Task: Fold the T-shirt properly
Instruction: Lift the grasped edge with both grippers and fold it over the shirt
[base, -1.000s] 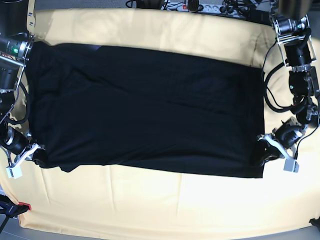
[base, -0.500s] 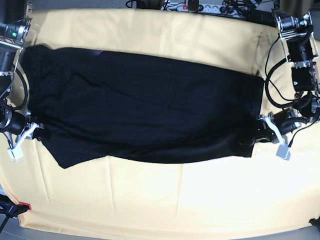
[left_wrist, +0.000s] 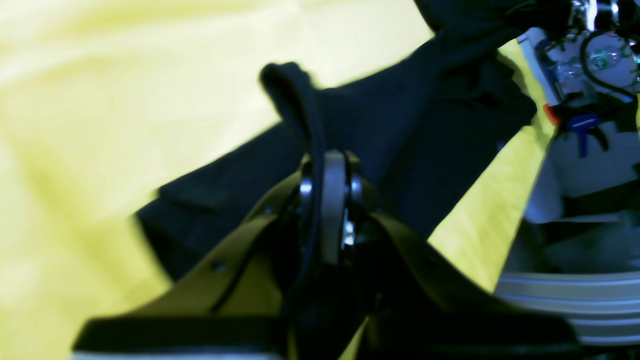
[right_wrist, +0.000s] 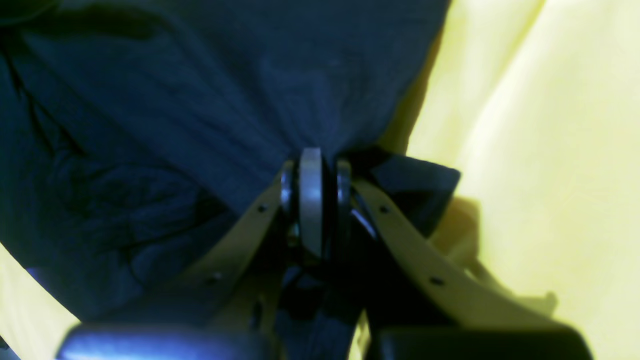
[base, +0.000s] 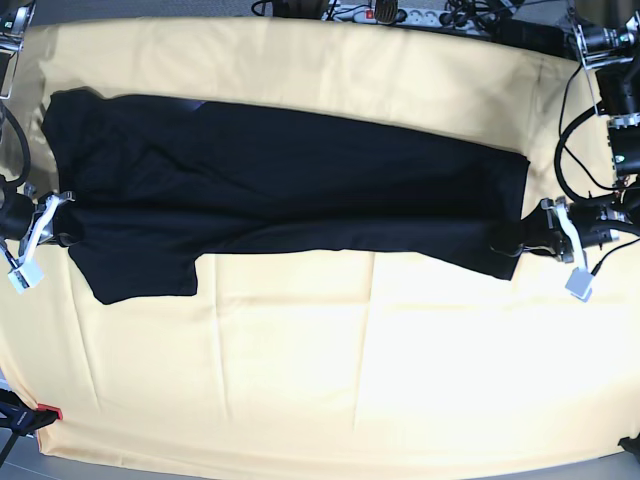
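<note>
The black T-shirt (base: 290, 190) lies stretched across the yellow-covered table, plain side up, its near edge lifted and drawn toward the back. My left gripper (base: 515, 243) is shut on the shirt's right near edge; in the left wrist view (left_wrist: 325, 170) black cloth (left_wrist: 380, 130) runs between its closed fingers. My right gripper (base: 62, 228) is shut on the shirt's left near edge; in the right wrist view (right_wrist: 311, 167) the cloth (right_wrist: 200, 100) fans out from the pinch. A sleeve (base: 140, 272) hangs down at the lower left. No print shows.
The yellow table cover (base: 350, 370) lies bare in front of the shirt. Cables and a power strip (base: 390, 14) lie along the back edge. A red clamp (base: 48, 412) holds the cover at the front left corner.
Both grippers have carried the shirt's near edge toward the back of the table. The black area has grown narrower front to back, and more yellow cover shows in front.
</note>
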